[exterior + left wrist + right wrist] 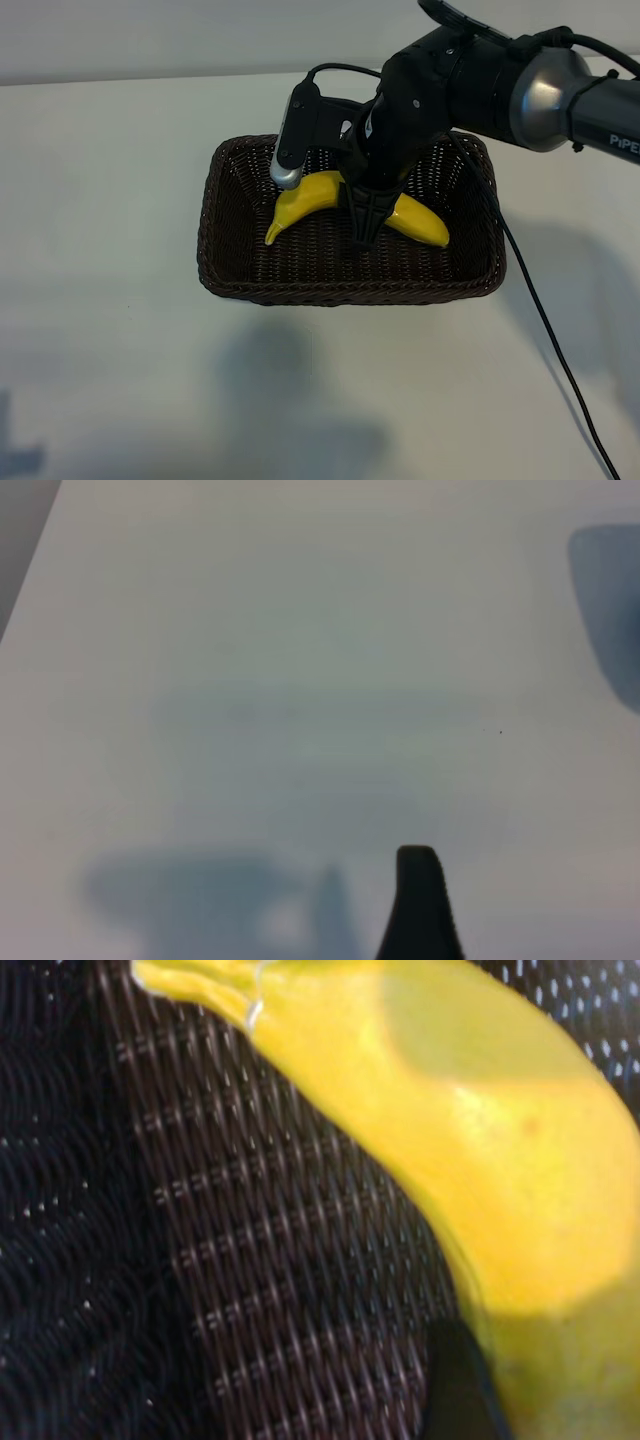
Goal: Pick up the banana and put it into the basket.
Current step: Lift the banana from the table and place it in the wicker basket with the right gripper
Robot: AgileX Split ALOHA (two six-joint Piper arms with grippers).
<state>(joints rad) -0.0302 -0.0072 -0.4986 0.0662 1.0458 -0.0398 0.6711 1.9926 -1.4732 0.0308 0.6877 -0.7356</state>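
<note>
The yellow banana (310, 195) is inside the dark-brown wicker basket (350, 292), low over its floor. My right gripper (365, 208) reaches down into the basket and is shut on the banana's middle. One black finger (366, 220) crosses in front of the fruit; the other is hidden behind it. In the right wrist view the banana (480, 1160) fills much of the picture, with one finger (455, 1385) against its side over the woven floor (250, 1260). The left wrist view shows only one black fingertip (418, 870) of my left gripper over bare table, holding nothing.
The basket stands on a white table (120, 300). A black cable (545, 320) runs from the right arm (520, 90) down across the table at the right of the basket. The left arm is outside the exterior view.
</note>
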